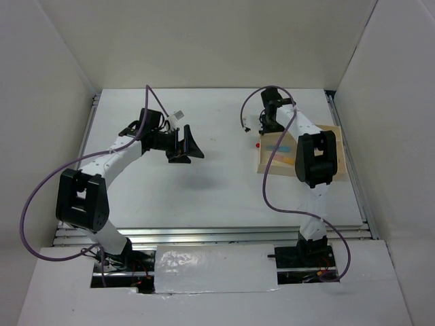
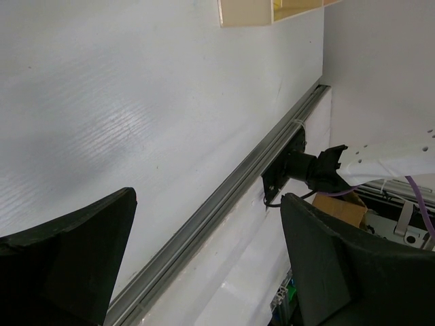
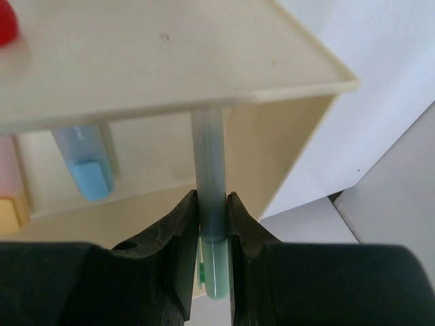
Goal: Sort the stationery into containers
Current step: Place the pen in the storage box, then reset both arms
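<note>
Right wrist view: the right gripper point(image 3: 213, 221) has its jaws pinched tight on the light green stick point(image 3: 207, 163), gripping it partway along. The green capped end pokes out toward the camera. The other end reaches to the wooden tray point(image 3: 285, 146) and seems to enter the compartment at its corner, though I cannot tell whether it touches the floor there. In the same compartment lies the light blue stick point(image 3: 85, 170). Beyond it, at the picture's edge, is a sliver of a pink stick point(image 3: 5, 170) with an orange end. A red dot point(image 3: 5, 20) sits past the tray's wall.

Left wrist view: the left gripper point(image 2: 207, 204) has its jaws spread wide with nothing between them. It is over bare table point(image 2: 136, 102), well apart from the tray, of which only a corner shows.

Top view: the right arm reaches over the tray, hiding part of it. Pale blue streaks show inside, and no stick lies on the table around it.

By my reading the sorting is nearly finished. The green stick looks like the last one, needing only to be let go. Not all six can be counted.
</note>
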Controlling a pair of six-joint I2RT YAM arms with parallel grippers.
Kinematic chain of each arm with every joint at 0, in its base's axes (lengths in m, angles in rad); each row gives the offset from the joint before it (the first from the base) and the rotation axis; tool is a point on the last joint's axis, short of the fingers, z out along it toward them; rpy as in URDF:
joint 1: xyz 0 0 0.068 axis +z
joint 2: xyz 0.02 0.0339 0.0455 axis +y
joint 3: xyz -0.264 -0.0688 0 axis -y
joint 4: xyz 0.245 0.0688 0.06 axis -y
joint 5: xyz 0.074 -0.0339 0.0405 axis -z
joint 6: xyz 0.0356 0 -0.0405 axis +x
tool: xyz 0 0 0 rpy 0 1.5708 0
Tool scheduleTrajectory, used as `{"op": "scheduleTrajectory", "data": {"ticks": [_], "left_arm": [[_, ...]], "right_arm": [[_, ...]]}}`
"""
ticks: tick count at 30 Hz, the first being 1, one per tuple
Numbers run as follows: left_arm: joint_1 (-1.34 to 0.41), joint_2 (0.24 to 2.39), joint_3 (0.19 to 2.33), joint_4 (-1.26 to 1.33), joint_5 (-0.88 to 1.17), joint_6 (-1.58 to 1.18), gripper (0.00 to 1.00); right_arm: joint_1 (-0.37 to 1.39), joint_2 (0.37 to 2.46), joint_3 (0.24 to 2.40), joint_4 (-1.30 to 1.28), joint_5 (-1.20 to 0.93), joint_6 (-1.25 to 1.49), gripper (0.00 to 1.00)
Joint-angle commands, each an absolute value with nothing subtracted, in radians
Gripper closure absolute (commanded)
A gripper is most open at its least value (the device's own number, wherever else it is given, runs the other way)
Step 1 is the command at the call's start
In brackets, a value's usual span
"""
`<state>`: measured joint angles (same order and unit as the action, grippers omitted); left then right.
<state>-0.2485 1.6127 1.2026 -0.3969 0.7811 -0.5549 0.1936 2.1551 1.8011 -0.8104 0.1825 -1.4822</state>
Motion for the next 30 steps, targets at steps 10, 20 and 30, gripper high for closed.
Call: {"op": "scheduleTrajectory", "data": {"ticks": [10,20,30], "left_arm": [[-0.229,1.612,1.255,-0.416,0.743,-0.531,0.01],[-0.227,1.447,1.252,-0.517,0.436,-0.356,0.01],[-0.209,1.164,1.019,-0.459,0.112,-0.276,0.01]], "right_arm": [[0.215,2.140,1.815,-0.859,0.179,-1.497,0.52],[0.245,1.918,1.904,-0.919,0.016,-1.273,0.49],[0.235,1.139,1.220,-0.457,-0.357,-0.657,0.00]]}}
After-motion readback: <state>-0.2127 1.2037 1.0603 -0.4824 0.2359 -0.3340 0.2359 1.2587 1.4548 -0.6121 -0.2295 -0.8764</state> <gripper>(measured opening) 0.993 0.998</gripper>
